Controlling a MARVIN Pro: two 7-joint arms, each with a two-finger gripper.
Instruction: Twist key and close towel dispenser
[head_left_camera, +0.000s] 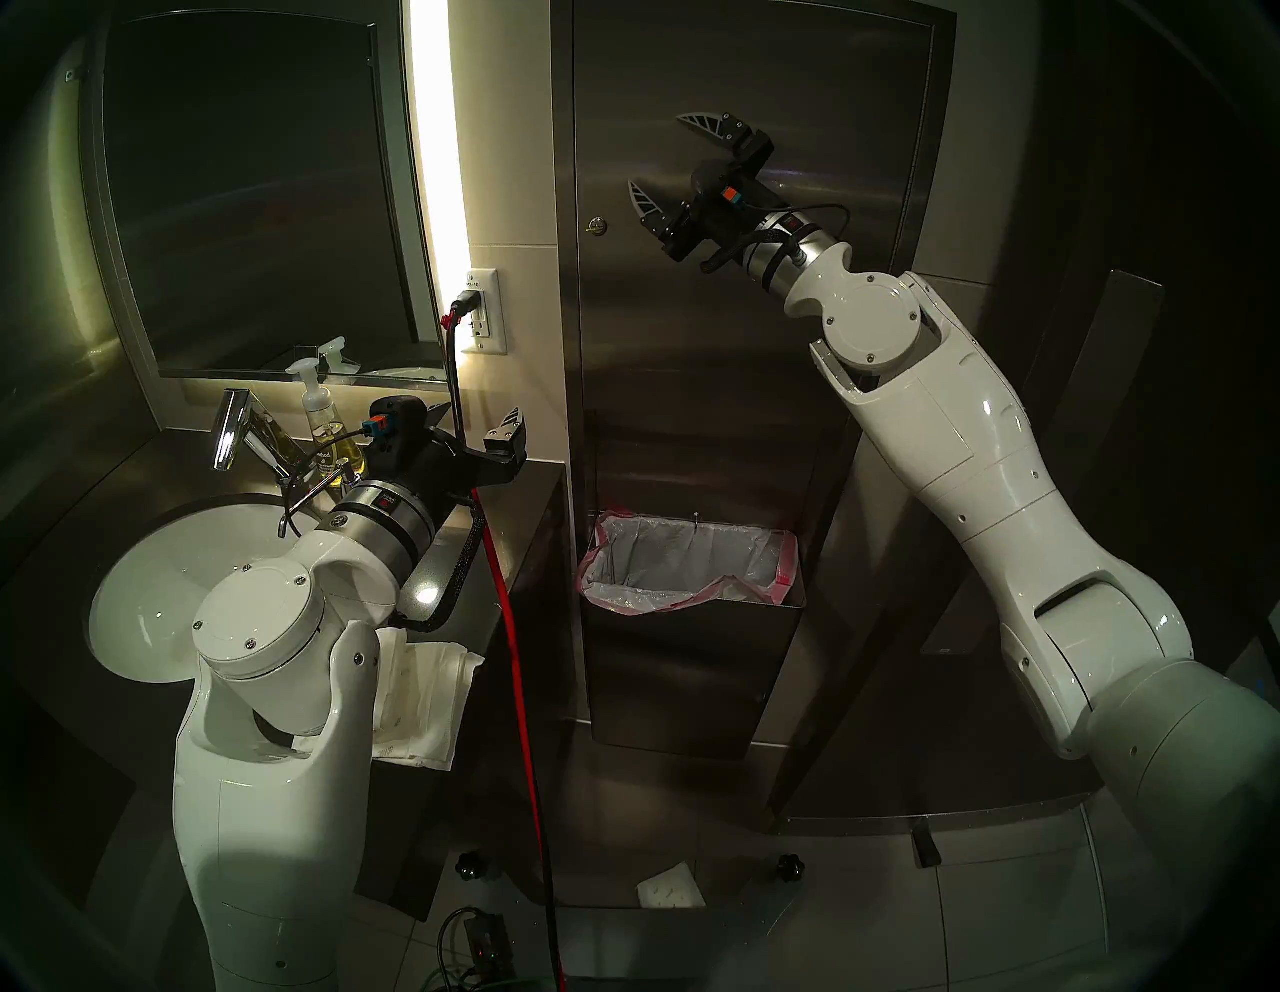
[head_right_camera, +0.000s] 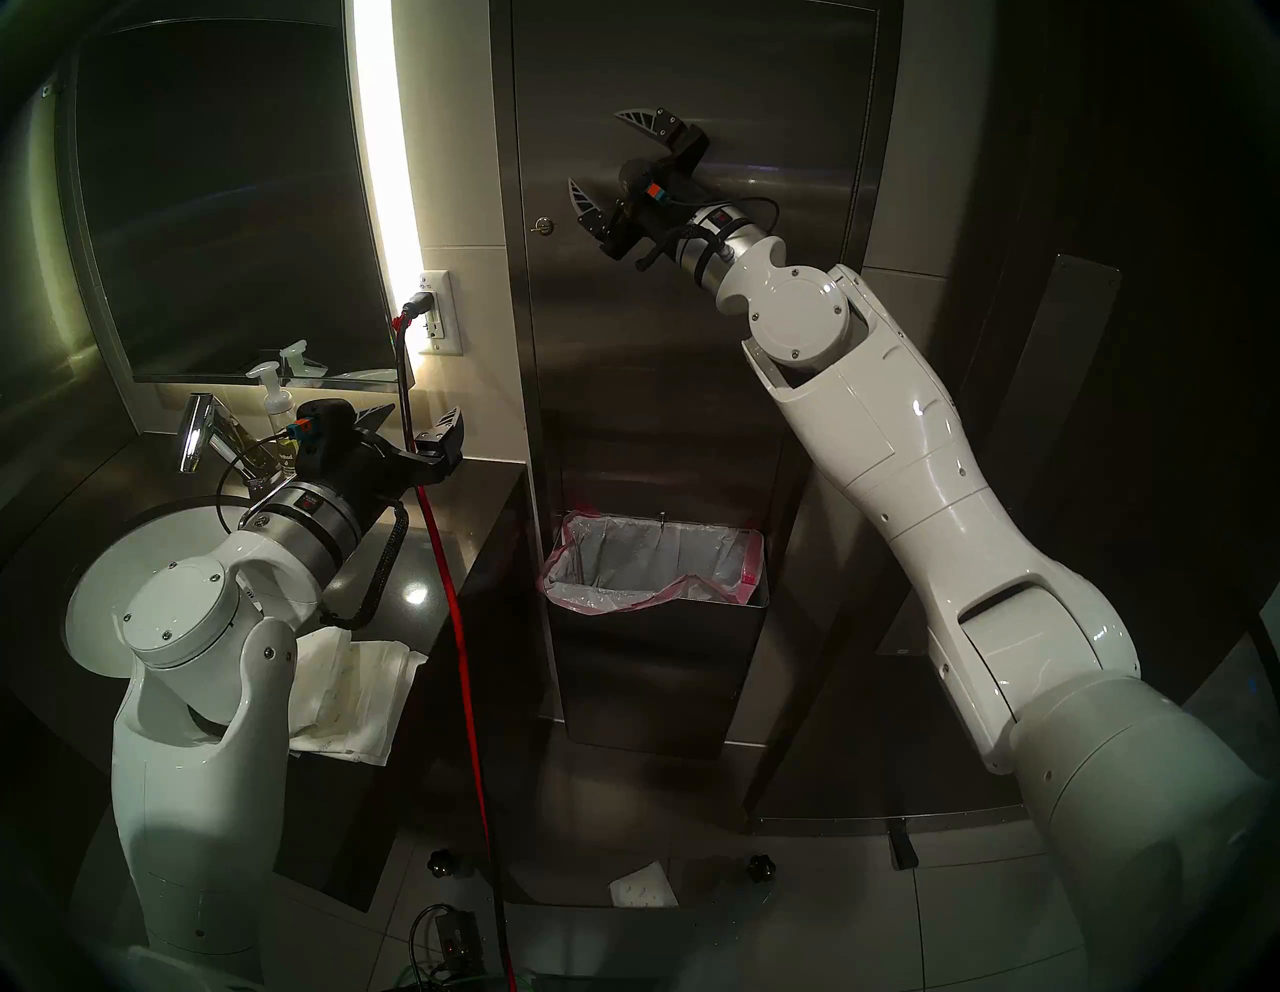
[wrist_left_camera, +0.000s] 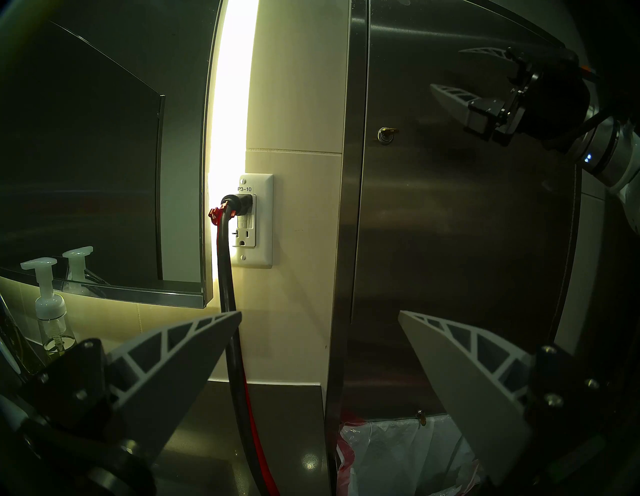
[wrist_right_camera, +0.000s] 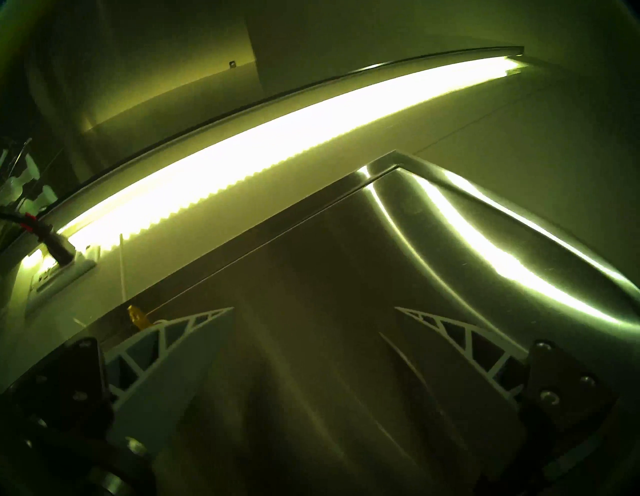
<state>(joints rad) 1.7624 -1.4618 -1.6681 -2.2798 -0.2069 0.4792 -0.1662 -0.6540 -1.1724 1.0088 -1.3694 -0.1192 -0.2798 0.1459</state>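
With door looking flush to the frame, what matters now is where key sits relative to the two grippers:

dispenser: towel dispenser is the tall steel cabinet right of the mirror; long door runs 12-to-6, no visible gap at its left edge; lined bin in the lower recess.
right arm: right gripper is up in front of the upper door panel, aimed toward 10 o'clock, jaws spread wide, nothing between them. Contact with the steel: cannot tell.
left arm: left gripper is parked low over the counter by the red cable, jaws also spread, empty, well apart from the lock.
key: key sits in the lock at the door's left edge, mid-height; from the right gripper it lies at about 8 o'clock, near. Brass head reads roughly 3-to-9 in the head view; too small to be sure.
nearer arm: right, clearly.
next move (judgement): drop the right gripper toward 8 o'clock, line its jaws across the key head, then pinch and twist.
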